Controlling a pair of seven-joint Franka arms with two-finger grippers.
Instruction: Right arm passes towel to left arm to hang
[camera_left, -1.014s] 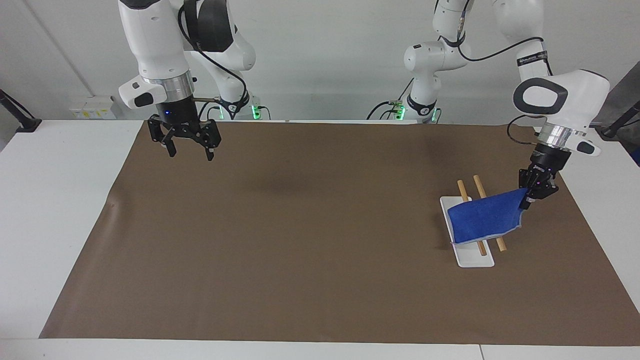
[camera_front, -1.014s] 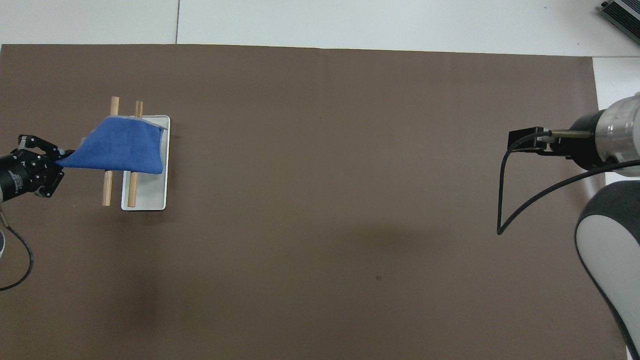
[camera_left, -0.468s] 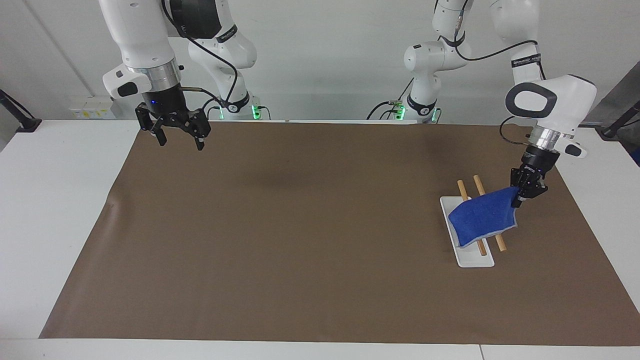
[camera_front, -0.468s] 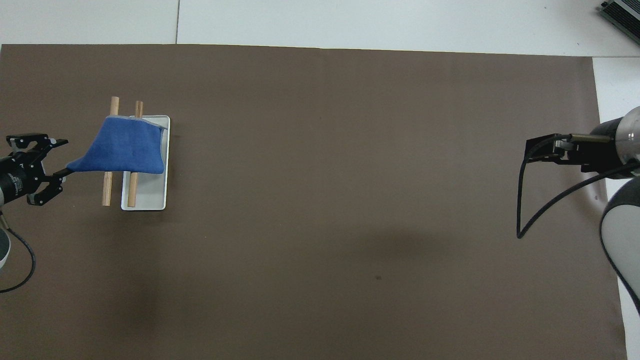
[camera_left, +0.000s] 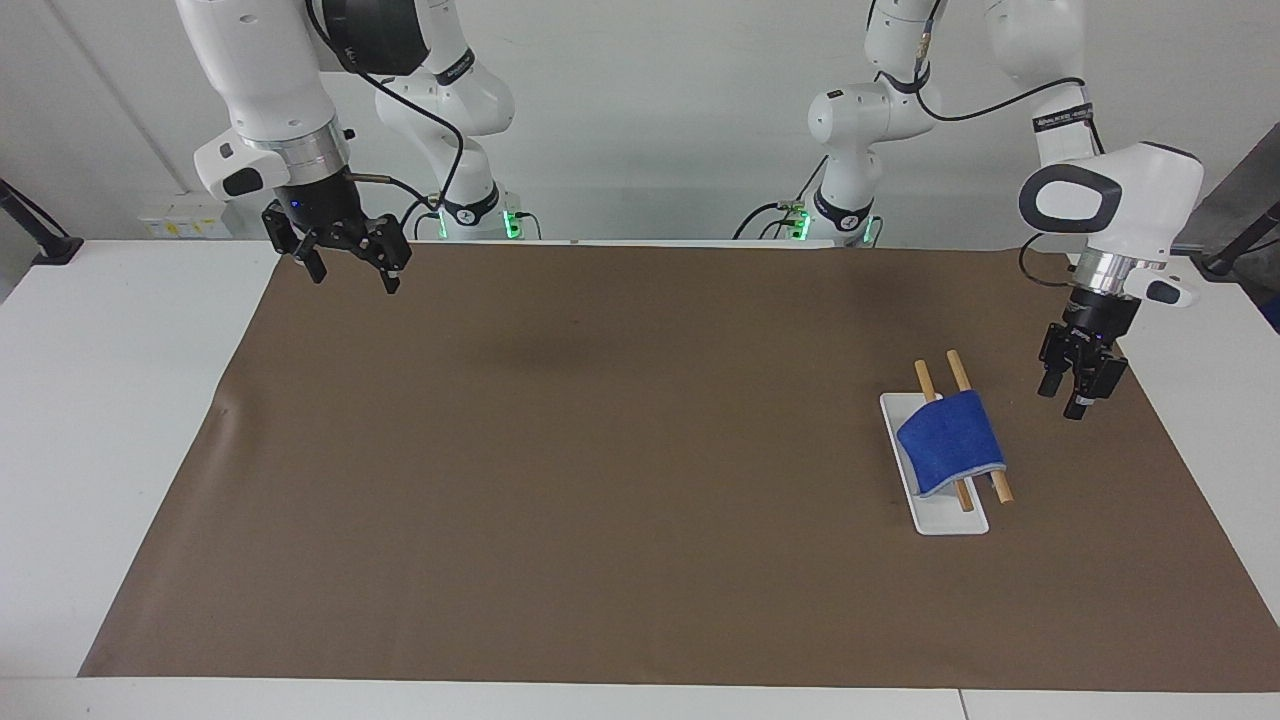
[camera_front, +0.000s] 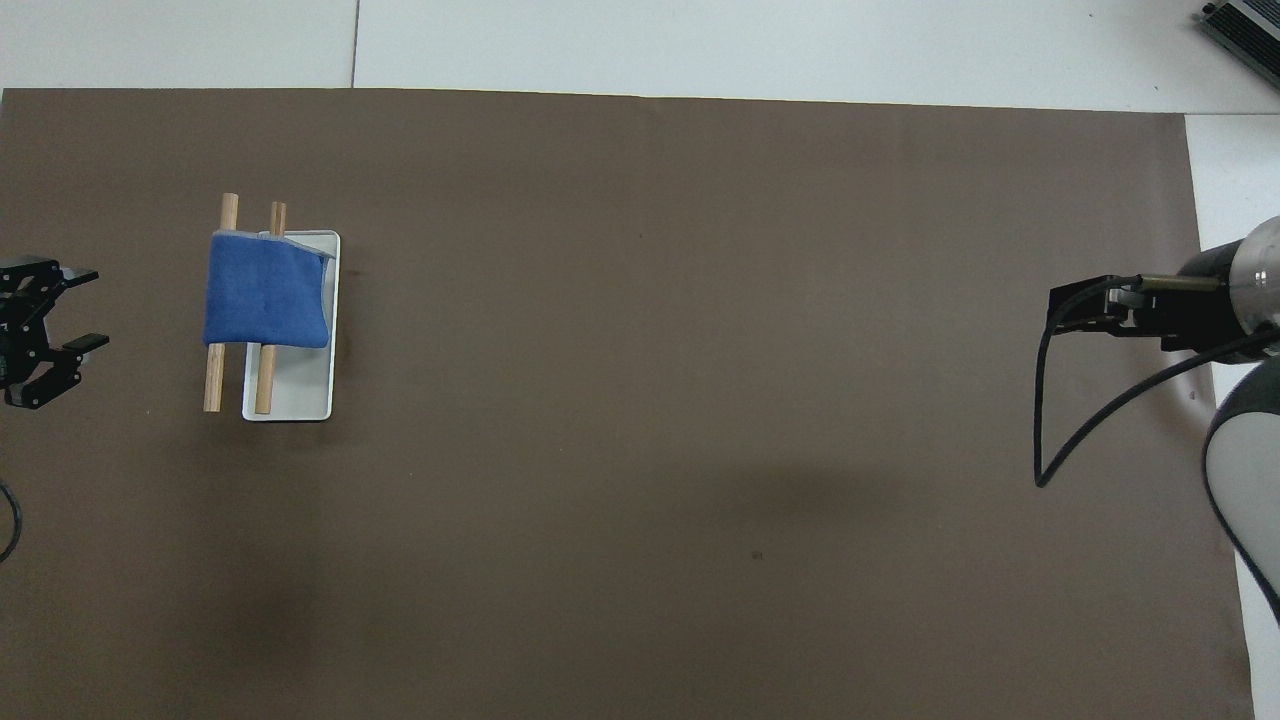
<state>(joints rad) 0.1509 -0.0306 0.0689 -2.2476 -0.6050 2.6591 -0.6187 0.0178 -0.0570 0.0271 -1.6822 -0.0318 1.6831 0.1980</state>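
The blue towel (camera_left: 948, 442) (camera_front: 266, 300) hangs draped across two wooden rods (camera_left: 957, 368) (camera_front: 213, 380) that rest over a white base (camera_left: 950, 520) (camera_front: 290, 398), toward the left arm's end of the table. My left gripper (camera_left: 1060, 398) (camera_front: 93, 308) hovers over the brown mat beside the rack, open and empty, clear of the towel. My right gripper (camera_left: 355, 280) hangs open and empty over the mat's corner near its own base. In the overhead view both grippers show.
A brown mat (camera_left: 600, 480) (camera_front: 640, 450) covers most of the white table (camera_left: 110, 400). A black cable (camera_front: 1060, 420) loops from the right wrist. The arms' bases (camera_left: 840, 215) stand at the table's edge.
My left gripper opened, let go of the towel's corner and drew away from the rack. The towel dropped flat over the rods. The right arm pulled back toward its base.
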